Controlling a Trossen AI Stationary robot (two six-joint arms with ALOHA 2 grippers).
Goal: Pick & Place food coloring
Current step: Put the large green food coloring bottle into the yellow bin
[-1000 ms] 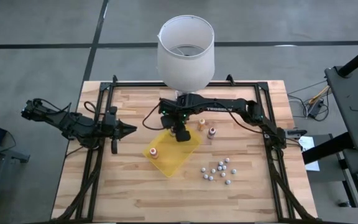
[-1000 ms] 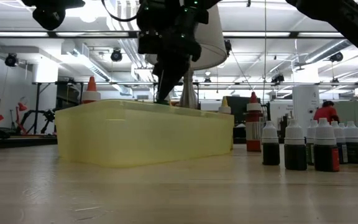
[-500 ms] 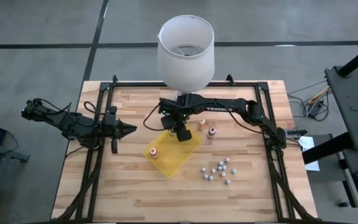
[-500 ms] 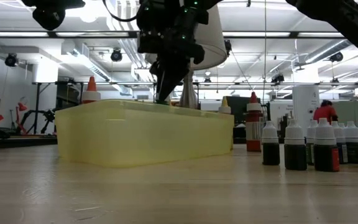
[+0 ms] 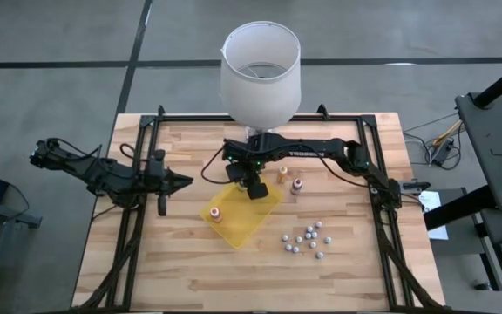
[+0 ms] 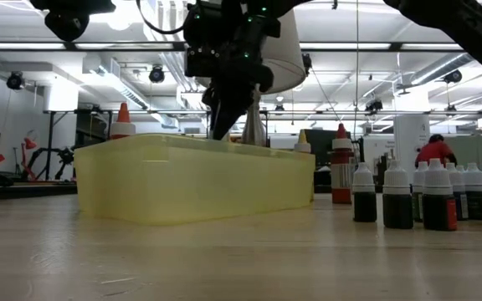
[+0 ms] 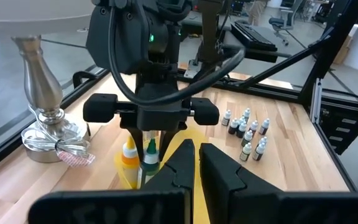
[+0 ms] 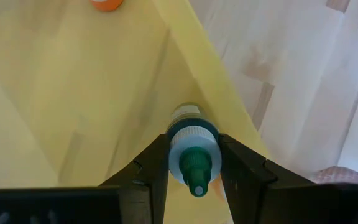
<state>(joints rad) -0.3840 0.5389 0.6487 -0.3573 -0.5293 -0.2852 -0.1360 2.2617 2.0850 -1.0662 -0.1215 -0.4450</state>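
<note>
Placing step: right gripper [image 8: 193, 163] is clamped on a green-capped bottle [image 8: 193, 155], low over the yellow tray's [image 5: 253, 218] far corner. Next, by my read: lower it upright, then release. Left gripper [image 5: 181, 181] waits at table's left, fingers nearly closed, empty.

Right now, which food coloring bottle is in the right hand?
The green-capped bottle, pinched between the right hand's fingers over the yellow tray. The orange-capped one and a yellow-tipped one stand loose in the tray; the rest stand on the table.

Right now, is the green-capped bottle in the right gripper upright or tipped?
Upright: the green-capped bottle stands cap-up between the right gripper's fingers, over the yellow tray.
</note>
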